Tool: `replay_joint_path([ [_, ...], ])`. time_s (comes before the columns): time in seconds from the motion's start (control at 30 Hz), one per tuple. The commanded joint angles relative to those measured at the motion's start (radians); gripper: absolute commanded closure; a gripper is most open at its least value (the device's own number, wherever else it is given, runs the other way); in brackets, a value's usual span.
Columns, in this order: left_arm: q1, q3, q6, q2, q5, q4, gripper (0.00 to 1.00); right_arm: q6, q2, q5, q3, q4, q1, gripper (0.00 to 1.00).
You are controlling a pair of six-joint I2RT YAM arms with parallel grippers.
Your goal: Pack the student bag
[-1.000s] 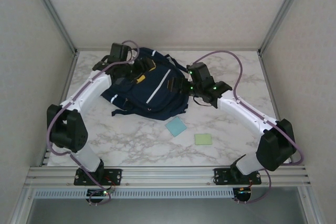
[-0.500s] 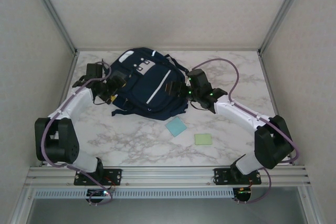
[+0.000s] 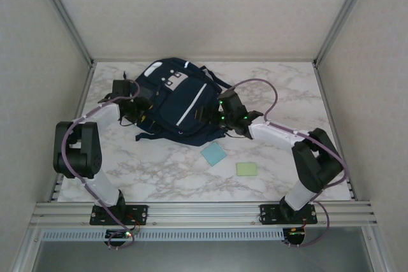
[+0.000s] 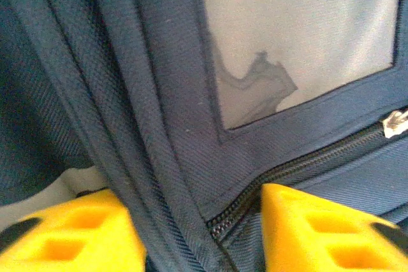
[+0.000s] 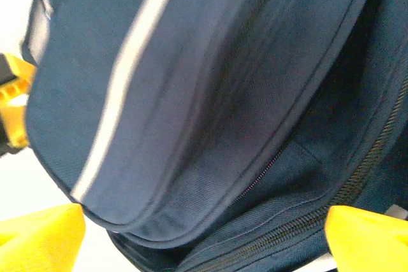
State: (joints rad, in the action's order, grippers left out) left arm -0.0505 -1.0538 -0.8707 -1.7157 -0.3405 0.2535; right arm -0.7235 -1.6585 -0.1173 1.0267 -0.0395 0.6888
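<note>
Left gripper (image 4: 197,224): fingers spread, tips cut off by the frame, astride a piped seam and zip of the student bag (image 3: 178,97). Right gripper (image 5: 204,243): spread wide against its striped front. The bag lies toward the back of the marble table (image 3: 287,93). The zips in view are closed and its contents are hidden. A teal pad (image 3: 213,153) and a green pad (image 3: 247,169) lie nearby.

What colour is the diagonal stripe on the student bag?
White stripe on the navy student bag; clearest in the top external view.
</note>
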Motion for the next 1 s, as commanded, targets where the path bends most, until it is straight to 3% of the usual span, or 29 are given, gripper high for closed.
replay_joint_path([
  [0.0,-0.001,-0.016,-0.006,-0.032,0.012,-0.071,0.71,-0.042,-0.079,-0.001,-0.001,0.031,0.033,0.11],
  [0.07,-0.005,0.002,-0.012,-0.031,-0.006,-0.084,0.94,-0.088,-0.140,-0.003,0.014,0.047,0.035,0.16],
  [0.1,-0.010,0.015,-0.017,-0.023,-0.010,-0.087,1.00,-0.110,-0.169,0.009,0.025,0.054,0.035,0.20],
  [0.43,-0.115,0.193,-0.108,0.145,-0.031,-0.126,1.00,-0.066,-0.334,0.165,0.290,-0.062,-0.032,0.55],
  [0.67,-0.216,0.187,-0.196,0.171,-0.027,-0.137,1.00,0.008,-0.363,0.179,0.480,-0.229,-0.145,0.53],
  [0.97,-0.274,0.119,-0.286,0.198,0.098,-0.127,1.00,0.109,-0.186,0.174,0.442,-0.386,-0.112,0.37],
])
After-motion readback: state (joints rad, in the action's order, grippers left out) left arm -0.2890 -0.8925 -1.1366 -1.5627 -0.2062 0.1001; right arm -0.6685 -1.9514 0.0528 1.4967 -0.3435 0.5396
